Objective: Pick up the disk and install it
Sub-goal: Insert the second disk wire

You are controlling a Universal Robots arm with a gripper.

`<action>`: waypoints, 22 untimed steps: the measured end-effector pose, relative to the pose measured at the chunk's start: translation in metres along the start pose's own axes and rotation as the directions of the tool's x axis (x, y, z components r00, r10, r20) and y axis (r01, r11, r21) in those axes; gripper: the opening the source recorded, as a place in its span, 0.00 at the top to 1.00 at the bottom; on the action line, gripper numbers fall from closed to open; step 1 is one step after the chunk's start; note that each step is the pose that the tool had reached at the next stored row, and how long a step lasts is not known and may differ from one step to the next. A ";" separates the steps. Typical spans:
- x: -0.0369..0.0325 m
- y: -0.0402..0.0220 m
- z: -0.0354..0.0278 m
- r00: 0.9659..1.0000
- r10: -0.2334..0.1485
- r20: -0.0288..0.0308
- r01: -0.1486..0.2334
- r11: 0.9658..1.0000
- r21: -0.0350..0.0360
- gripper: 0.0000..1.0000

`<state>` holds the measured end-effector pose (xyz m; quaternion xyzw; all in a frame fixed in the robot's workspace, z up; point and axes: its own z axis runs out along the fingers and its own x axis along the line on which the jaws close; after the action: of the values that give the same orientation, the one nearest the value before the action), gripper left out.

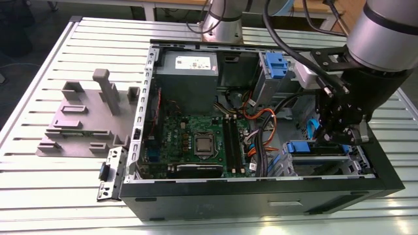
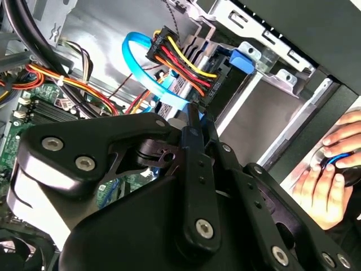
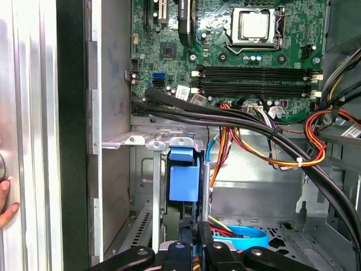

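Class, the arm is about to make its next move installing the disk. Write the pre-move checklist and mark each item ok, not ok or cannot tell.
1. Tool is inside the open computer case, at the drive bay on the exterior view's right: ok.
2. The disk, with its blue carrier, sits directly ahead of the tool in the first wrist view: ok.
3. Firm grip on the disk: cannot tell.
4. Cables out of the way: not ok. The blue cable and the coloured wire bundle run close by the tool.
5. People away from the work: not ok. A person's hand rests just outside the case.
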<state>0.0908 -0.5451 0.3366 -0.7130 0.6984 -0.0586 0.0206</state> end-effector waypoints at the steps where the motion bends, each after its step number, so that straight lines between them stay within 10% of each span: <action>1: 0.0002 0.0001 0.0001 1.000 0.000 0.000 0.000 1.000 0.001 0.84; 22: 0.0066 0.0005 0.0017 1.000 0.004 0.030 -0.004 1.000 0.003 0.84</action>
<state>0.0906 -0.5518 0.3352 -0.7125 0.6992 -0.0489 0.0324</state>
